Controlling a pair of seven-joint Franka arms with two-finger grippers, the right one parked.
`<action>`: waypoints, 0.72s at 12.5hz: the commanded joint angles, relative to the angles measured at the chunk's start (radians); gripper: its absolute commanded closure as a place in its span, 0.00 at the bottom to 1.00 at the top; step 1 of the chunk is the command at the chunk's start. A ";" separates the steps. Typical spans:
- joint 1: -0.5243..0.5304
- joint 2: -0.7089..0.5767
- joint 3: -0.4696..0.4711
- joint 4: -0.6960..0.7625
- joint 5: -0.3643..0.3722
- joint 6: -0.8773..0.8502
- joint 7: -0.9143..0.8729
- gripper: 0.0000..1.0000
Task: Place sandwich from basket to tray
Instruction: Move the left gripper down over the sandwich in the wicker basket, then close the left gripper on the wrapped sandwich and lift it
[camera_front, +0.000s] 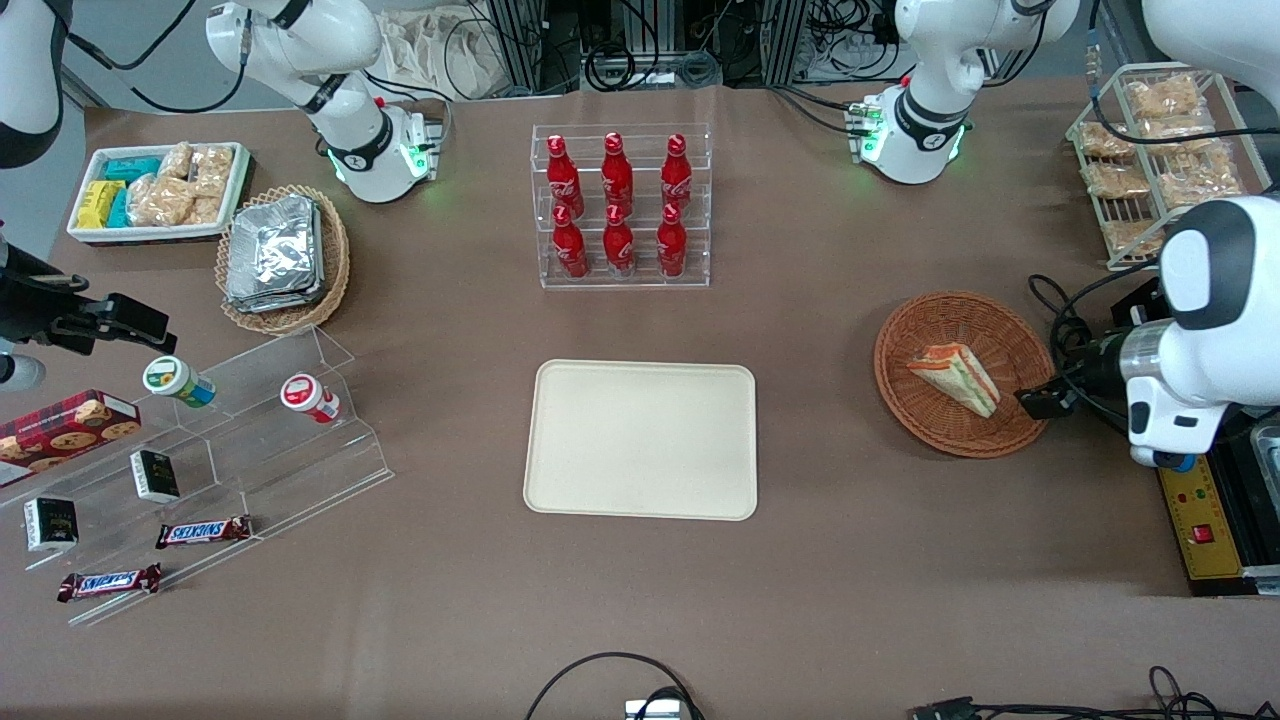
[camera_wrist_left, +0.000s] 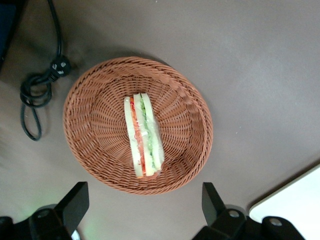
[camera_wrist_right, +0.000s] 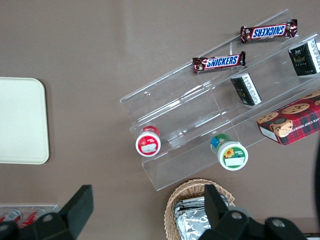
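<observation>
Front view: the gripper (camera_front: 1045, 400) hangs at the basket (camera_front: 905, 335) rim, just beside the sandwich (camera_front: 955, 377), well apart from the tray (camera_front: 640, 440). Left wrist view: its 2 fingers (camera_wrist_left: 75, 205) are spread wide, holding nothing, the sandwich (camera_wrist_left: 142, 135) below, likely lining up a grasp.

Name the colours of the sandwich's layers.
Pale bread with red and green filling; the sandwich shows best in the left wrist view, lying in the basket, gripper open above it.
</observation>
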 joint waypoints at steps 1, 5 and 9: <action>-0.037 -0.111 -0.007 -0.235 -0.015 0.207 -0.114 0.00; -0.055 -0.167 -0.014 -0.487 -0.014 0.473 -0.160 0.00; -0.054 -0.156 -0.013 -0.564 -0.012 0.547 -0.158 0.00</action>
